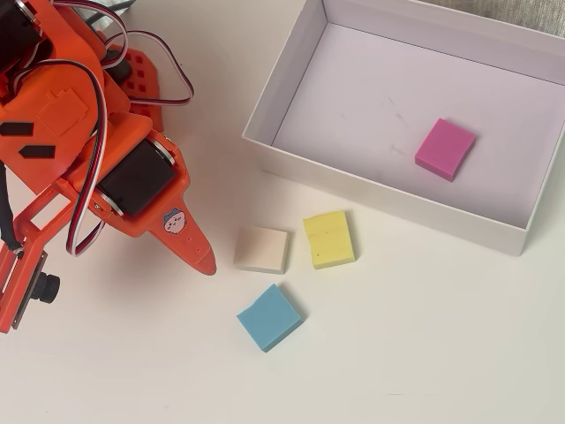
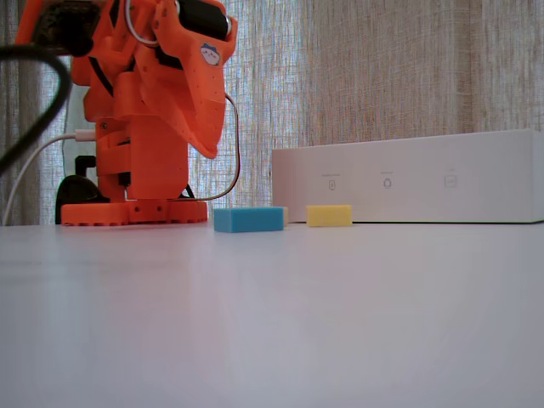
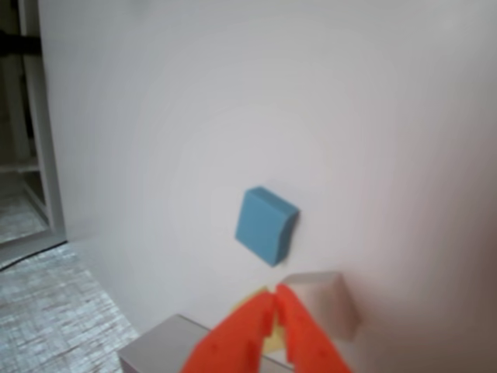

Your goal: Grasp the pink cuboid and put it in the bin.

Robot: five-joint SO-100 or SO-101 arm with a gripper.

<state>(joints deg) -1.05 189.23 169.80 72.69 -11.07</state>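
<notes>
1 pink cuboid [image 1: 445, 148] lies flat, slightly skewed in bin [image 1: 388, 199].

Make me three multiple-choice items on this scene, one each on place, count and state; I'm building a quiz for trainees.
1. Where is the pink cuboid?
A. inside the bin
B. on the table
C. in the gripper

2. How many blocks lie on the table outside the bin?
A. one
B. three
C. five

3. How is the gripper?
A. shut on a block
B. wide open
C. shut and empty

Key: 1 A, it lies on the bin's floor in the overhead view; 2 B, blue, yellow and cream; 3 C, the wrist view shows the fingertips together with nothing between them.
</notes>
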